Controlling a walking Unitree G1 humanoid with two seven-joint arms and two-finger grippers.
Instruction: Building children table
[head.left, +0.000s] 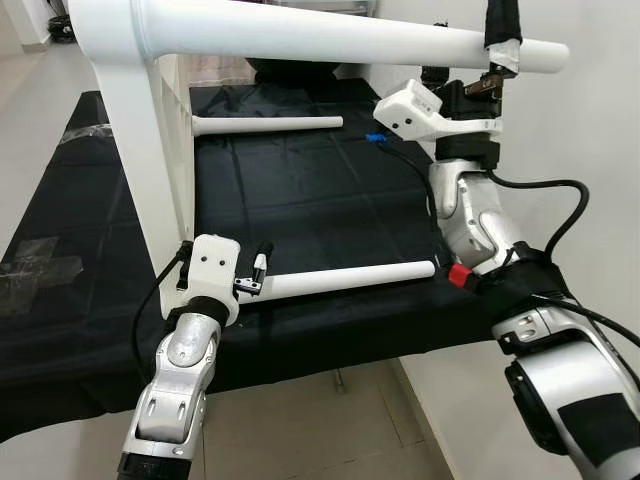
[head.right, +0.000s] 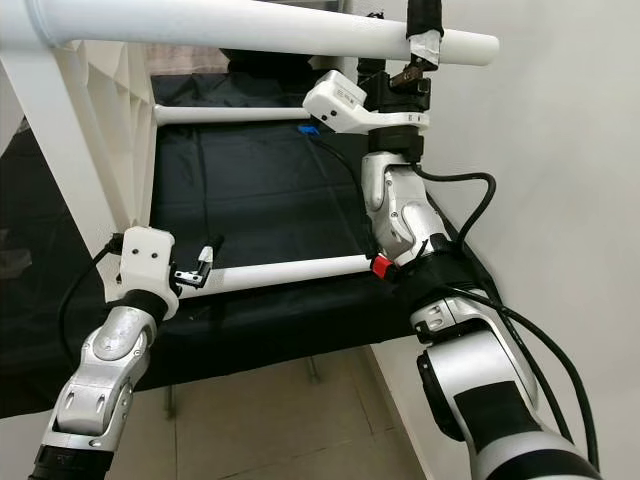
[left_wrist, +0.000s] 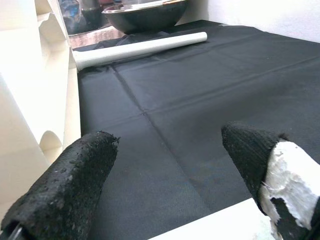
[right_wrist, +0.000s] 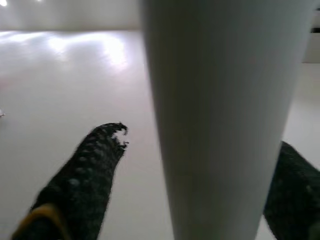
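Risk of tabletop (head.left: 130, 150) tipping off black cloth (head.left: 320, 200): standing on edge, right gripper (head.left: 500, 55) around upper leg (head.left: 330, 38), fingers not quite closed; left gripper (head.left: 255, 275) open at lower leg (head.left: 350, 280).

Silver jointed arms, white wrist housings, black cables, a red elbow ring (head.left: 459, 276).

I see a bench (head.left: 330, 190) draped in creased black cloth, standing on a pale floor (head.left: 330, 430) beside a white wall. The white children's table (head.left: 150, 170) rests on its side on it, its legs sticking out over the cloth.
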